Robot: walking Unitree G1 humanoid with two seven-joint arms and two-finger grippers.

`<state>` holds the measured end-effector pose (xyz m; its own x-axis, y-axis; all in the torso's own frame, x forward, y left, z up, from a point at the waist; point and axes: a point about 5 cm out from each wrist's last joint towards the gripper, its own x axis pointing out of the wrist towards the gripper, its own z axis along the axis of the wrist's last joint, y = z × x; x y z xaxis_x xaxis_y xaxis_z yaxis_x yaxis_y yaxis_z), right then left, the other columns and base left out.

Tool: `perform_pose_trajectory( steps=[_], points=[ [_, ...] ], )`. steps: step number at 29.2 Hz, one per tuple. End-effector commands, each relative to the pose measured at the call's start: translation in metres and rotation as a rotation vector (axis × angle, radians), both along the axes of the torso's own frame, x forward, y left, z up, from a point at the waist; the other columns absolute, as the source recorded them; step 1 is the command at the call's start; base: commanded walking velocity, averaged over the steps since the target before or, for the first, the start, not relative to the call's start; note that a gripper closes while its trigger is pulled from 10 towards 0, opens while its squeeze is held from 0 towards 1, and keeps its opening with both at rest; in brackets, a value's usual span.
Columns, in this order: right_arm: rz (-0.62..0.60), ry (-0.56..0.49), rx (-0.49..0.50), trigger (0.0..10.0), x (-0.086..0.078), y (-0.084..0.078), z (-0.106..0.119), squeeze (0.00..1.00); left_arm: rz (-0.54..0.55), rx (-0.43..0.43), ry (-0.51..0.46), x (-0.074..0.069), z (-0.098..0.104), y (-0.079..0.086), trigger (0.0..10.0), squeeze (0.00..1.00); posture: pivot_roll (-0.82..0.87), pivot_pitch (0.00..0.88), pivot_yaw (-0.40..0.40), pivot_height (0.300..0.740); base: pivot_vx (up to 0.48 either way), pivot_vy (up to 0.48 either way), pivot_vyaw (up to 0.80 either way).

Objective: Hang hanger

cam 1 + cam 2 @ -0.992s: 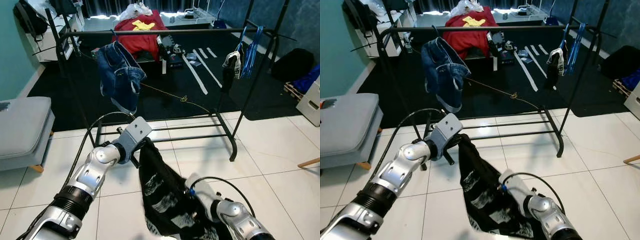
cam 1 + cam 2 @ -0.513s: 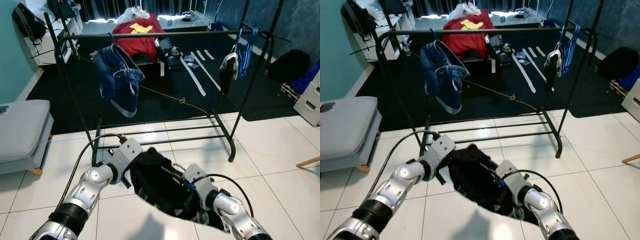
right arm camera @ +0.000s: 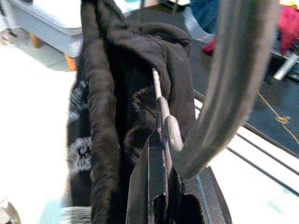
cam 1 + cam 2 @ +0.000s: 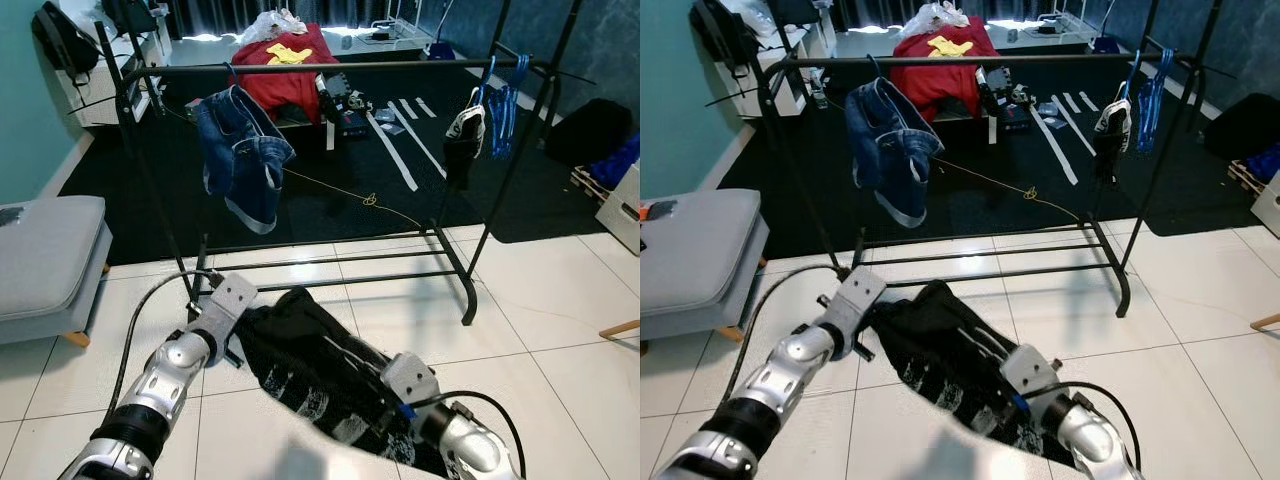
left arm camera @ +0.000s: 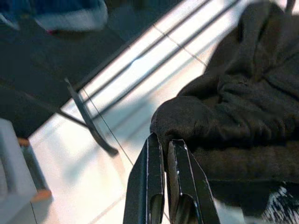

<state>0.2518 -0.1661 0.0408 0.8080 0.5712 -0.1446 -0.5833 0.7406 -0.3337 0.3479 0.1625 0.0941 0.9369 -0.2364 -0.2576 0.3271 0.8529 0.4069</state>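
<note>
Both grippers are clamped tight: the right gripper on a thin metal hanger, the left gripper pinching the black printed garment draped low over white tiles, well short of the black clothes rack.

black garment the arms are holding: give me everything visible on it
The black garment is soft dark fabric with a white or grey print on its lower part, bunched and creased rather than spread. It hangs low over the white floor tiles, in front of the clothes rack. The left gripper pinches a fold at one edge. The right gripper clamps a thin metal hanger by its neck, its arm running up into the cloth. Whether its hem touches the floor cannot be told.
</note>
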Motion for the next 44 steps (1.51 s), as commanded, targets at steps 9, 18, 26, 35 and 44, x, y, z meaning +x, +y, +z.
perform_pose_trajectory(
  steps=[9,18,26,35,44],
  points=[
    [-0.122,0.388,-0.161,0.0,-0.005,-0.029,-0.04,0.0,-0.03,-0.139,-0.347,0.027,0.091,-0.009,0.0,0.0,0.05,0.089,0.064,0.74,0.0,0.0,0.0],
    [-0.068,0.55,-0.254,0.0,-0.006,-0.028,-0.06,0.0,-0.106,-0.219,-0.553,0.034,0.161,-0.024,0.0,0.0,0.04,0.074,0.067,0.74,0.0,0.0,0.0],
    [-0.059,0.588,-0.283,0.0,-0.012,-0.027,-0.069,0.0,-0.108,-0.185,-0.595,0.036,0.173,-0.022,0.0,0.0,0.04,0.065,0.067,0.74,0.0,0.0,0.0],
    [-0.078,0.505,-0.309,0.0,-0.022,-0.027,-0.078,0.0,-0.109,-0.14,-0.562,0.038,0.169,-0.015,0.0,0.0,0.04,0.056,0.068,0.74,0.0,0.0,0.0],
    [0.009,0.076,-0.147,0.0,0.005,-0.016,-0.027,0.0,-0.196,-0.113,-0.441,0.036,0.14,-0.03,0.0,0.0,0.03,0.069,0.071,0.74,0.0,0.0,0.0]
  ],
)
